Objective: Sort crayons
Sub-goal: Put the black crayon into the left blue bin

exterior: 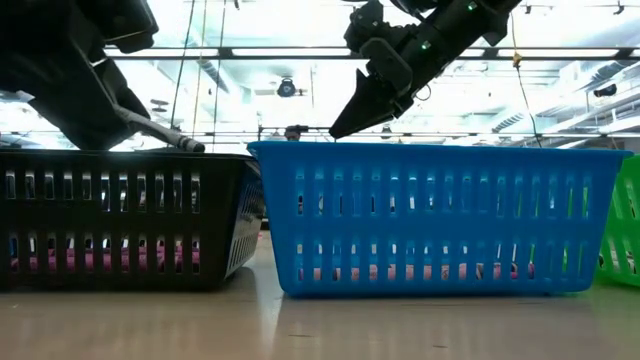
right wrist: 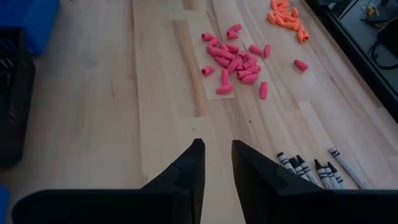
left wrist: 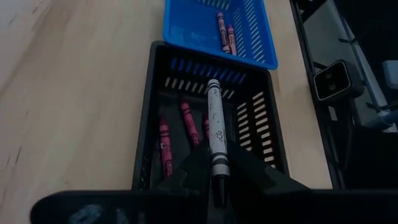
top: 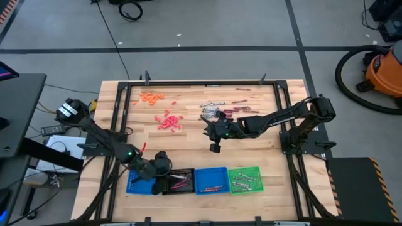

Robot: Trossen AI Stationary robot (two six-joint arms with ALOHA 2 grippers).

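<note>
Left gripper (left wrist: 214, 177): we see it over the black tray (left wrist: 146, 140), its fingers pinching a grey crayon (left wrist: 216, 134) by one end; the crayon points out over the tray's inside.
Right gripper (right wrist: 217, 163): we see it above bare surface (right wrist: 124, 112) mid-table, fingers a little apart with nothing between them.
Black tray: we count at least three maroon crayons (left wrist: 164, 144) lying on its floor.
Blue tray, middle (top: 210, 180): we see a couple of reddish crayons (left wrist: 224, 31) in it, by the left wrist view; it sits just beside the black tray.
Blue tray, far left (top: 135, 185): it is partly hidden under the left arm, and we cannot tell what it holds.
Green tray (top: 244, 179): we make out several grey crayons in it; it ends the row on the right.
Loose crayons (top: 221, 111): we see a pile of grey and dark ones on the surface, far side, near the right arm.
Pink pieces (right wrist: 233, 59): we see a cluster of short stubs on the surface, well apart from the trays.
Orange pieces (right wrist: 287, 17): a smaller cluster lies beyond the pink one.
</note>
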